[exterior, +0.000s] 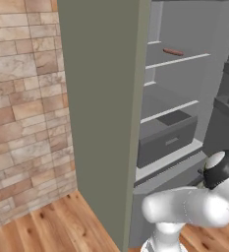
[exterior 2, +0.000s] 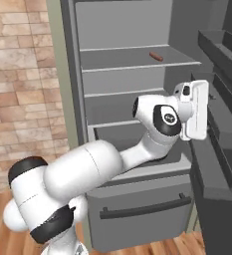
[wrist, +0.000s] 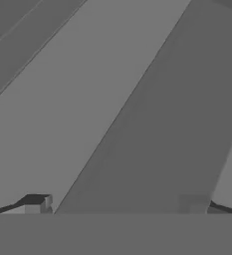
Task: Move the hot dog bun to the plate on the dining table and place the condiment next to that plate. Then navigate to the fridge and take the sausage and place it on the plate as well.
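The fridge stands open in front of me, its dark grey door swung out to the right. The sausage, a thin reddish-brown cylinder, lies on the upper white shelf. My white hand is raised inside the fridge, below and to the right of the sausage and well apart from it. In the hand view my gripper is open, nothing between its fingertips, facing a bare grey fridge wall. The hot dog bun, condiment, plate and dining table are out of view.
A dark grey drawer sits under the lower shelves, and a handled drawer front closes the bottom. Dark door shelves jut in close to the right of my hand. A brick wall and wood floor lie left.
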